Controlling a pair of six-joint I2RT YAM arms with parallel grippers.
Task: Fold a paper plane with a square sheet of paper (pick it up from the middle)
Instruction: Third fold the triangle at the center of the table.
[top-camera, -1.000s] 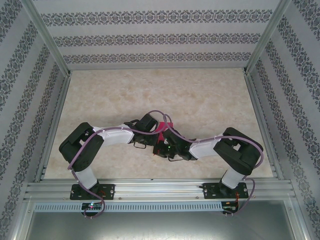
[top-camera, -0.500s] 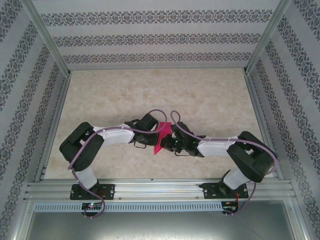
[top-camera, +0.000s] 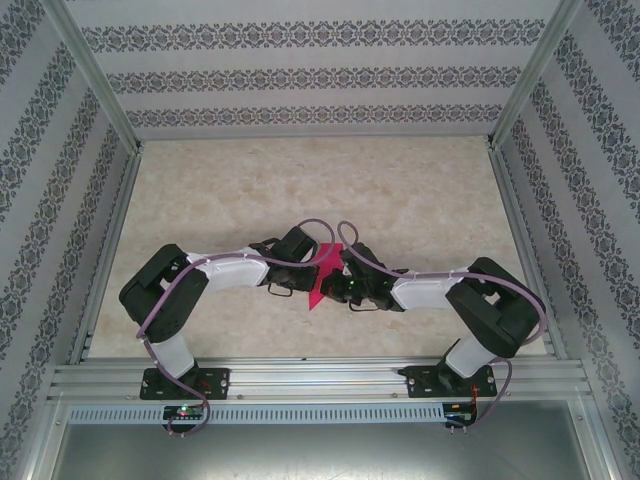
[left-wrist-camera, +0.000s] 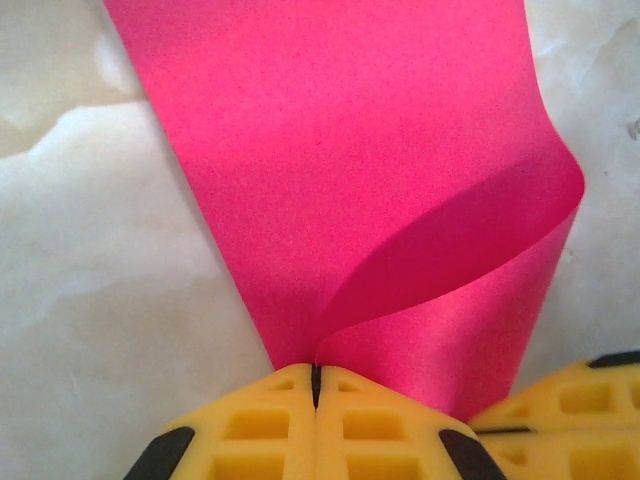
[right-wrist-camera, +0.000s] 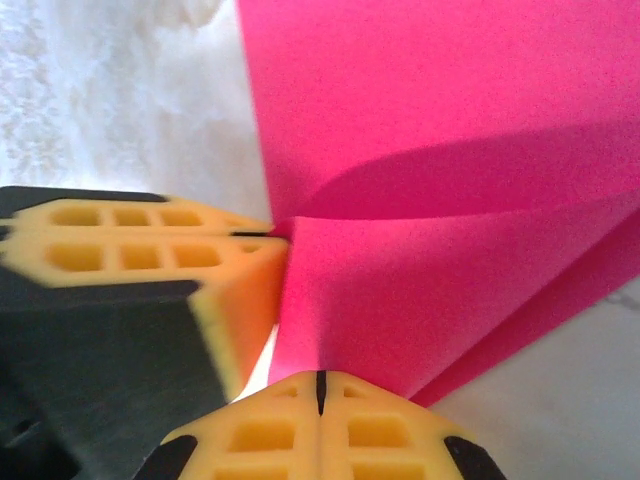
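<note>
Right arm drawn slightly inward; left pincer (left-wrist-camera: 315, 400), right pincer (right-wrist-camera: 320, 395) both clamped side by side on pink sheet (left-wrist-camera: 350, 150), likely pinning fold for creasing.

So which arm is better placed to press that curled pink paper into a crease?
Right, probably. Both jaws are shut on the pink sheet of paper. The left gripper pins the point where the flap starts; the right gripper sits on the curled side, nearer the fold.
</note>
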